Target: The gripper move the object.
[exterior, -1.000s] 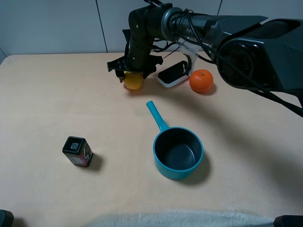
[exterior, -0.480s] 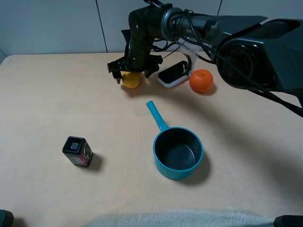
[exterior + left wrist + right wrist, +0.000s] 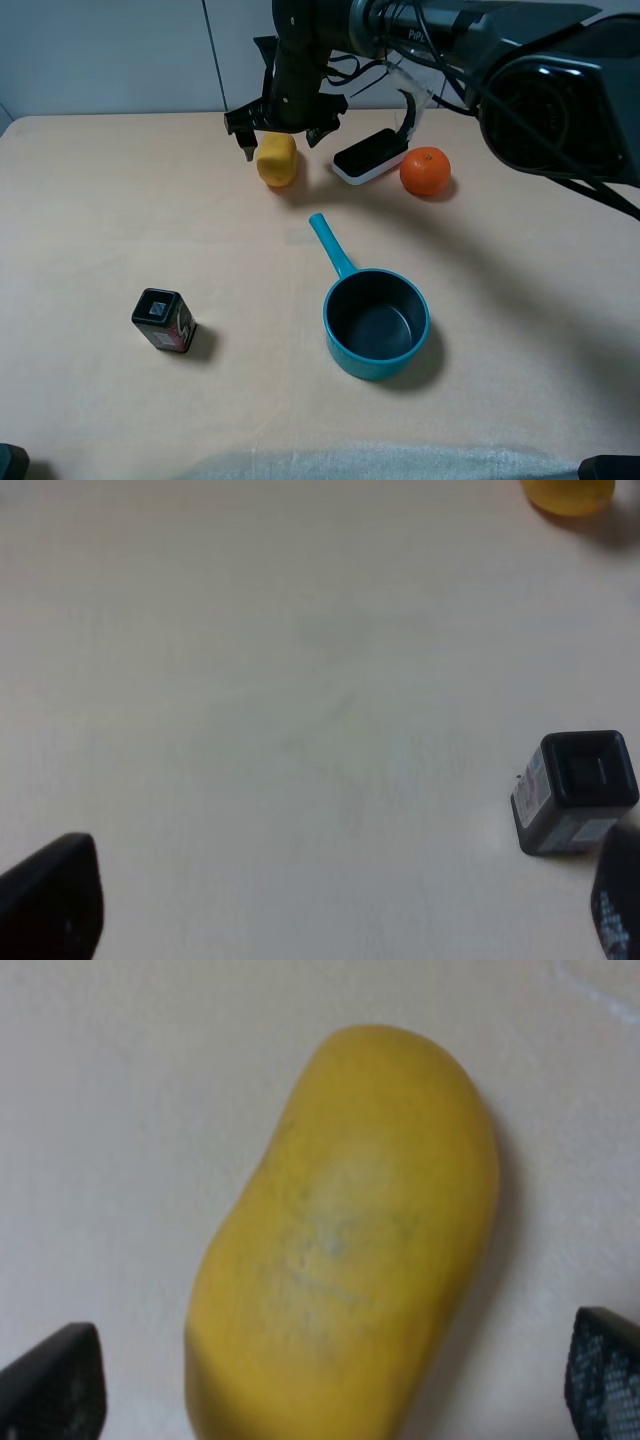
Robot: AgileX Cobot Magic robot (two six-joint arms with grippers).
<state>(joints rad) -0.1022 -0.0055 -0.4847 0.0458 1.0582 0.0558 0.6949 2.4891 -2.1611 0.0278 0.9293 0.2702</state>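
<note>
Right gripper (image 3: 281,128) is held, fingers apart, above the object (image 3: 277,160); a white device (image 3: 368,157) is seen just beside it, an orange (image 3: 425,170), saucepan (image 3: 375,322) and box (image 3: 163,320) farther off.

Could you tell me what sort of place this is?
Likely a robot lab test bench: a bare beige table, a black robot arm over it, and unrelated props like a teal saucepan and orange.
</note>
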